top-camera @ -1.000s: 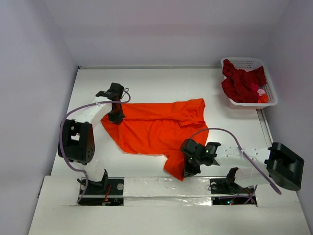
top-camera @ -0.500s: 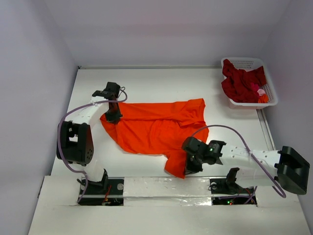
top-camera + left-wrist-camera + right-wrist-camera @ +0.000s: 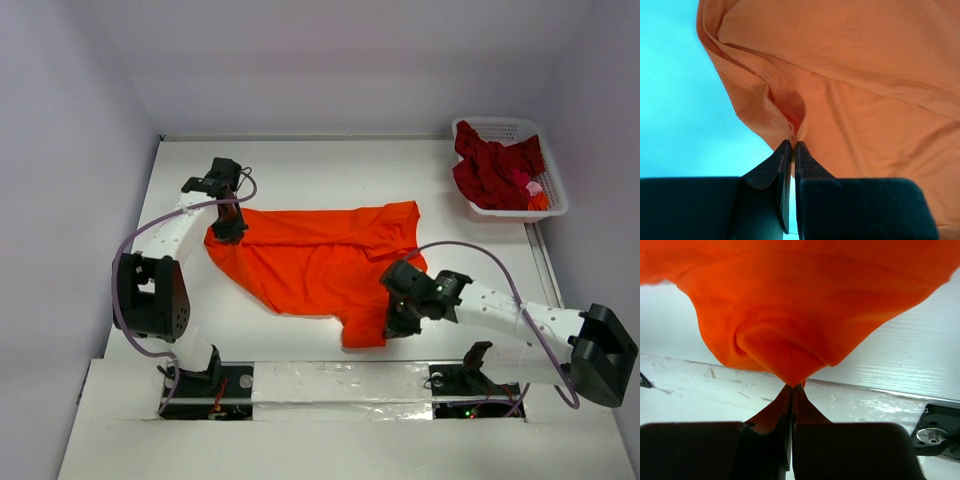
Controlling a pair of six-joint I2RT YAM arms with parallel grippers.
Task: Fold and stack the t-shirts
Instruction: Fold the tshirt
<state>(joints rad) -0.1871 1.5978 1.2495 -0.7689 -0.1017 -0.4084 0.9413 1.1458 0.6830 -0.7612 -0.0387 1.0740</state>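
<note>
A bright orange t-shirt (image 3: 320,260) lies spread and crumpled across the middle of the table. My left gripper (image 3: 229,228) is shut on its far-left edge; the left wrist view shows a hemmed fold of the orange cloth (image 3: 850,85) pinched at my left gripper's (image 3: 792,143) tips. My right gripper (image 3: 396,325) is shut on the shirt's near-right corner, and in the right wrist view that orange cloth (image 3: 800,320) hangs bunched from my right gripper (image 3: 791,386) above the table. A dark red t-shirt (image 3: 495,168) lies heaped in the basket.
A white lattice basket (image 3: 556,205) stands at the back right corner, with a bit of pink and orange cloth (image 3: 533,190) beside the red one. The taped near edge of the table (image 3: 330,385) and the arm bases run along the front.
My right gripper closed on the shirt's near corner and carried it up and to the right, away from the front edge. The left gripper drew its edge slightly back and left.
</note>
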